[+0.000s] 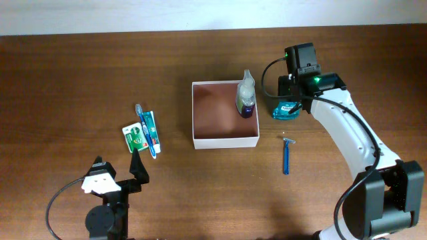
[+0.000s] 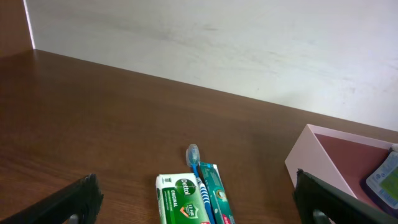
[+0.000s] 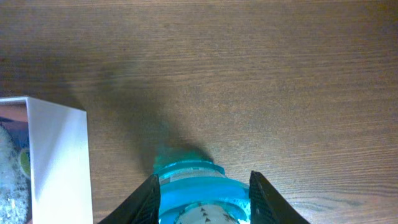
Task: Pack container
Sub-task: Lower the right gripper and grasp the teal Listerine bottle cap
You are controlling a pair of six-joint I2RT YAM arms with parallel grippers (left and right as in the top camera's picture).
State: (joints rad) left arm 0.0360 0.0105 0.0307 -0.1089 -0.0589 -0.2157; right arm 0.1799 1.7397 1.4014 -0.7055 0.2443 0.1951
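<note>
The container (image 1: 225,142), a shallow white box with a brownish-pink inside, sits mid-table; its wall also shows in the left wrist view (image 2: 305,155) and the right wrist view (image 3: 59,162). A clear bottle with a dark base (image 1: 246,97) stands in its far right corner. Just right of the box a teal mouthwash bottle (image 1: 287,110) stands on the table. My right gripper (image 1: 291,100) is over it, and in the wrist view the right gripper (image 3: 204,199) is part open, its fingers around the bottle but not yet closed on it. My left gripper (image 1: 119,167) rests open near the front left edge.
A green soap bar (image 1: 134,137), a blue toothbrush (image 1: 143,130) and a teal toothpaste box (image 1: 151,130) lie together left of the container, just ahead of the left gripper (image 2: 199,208). A blue razor (image 1: 286,157) lies front right of the box.
</note>
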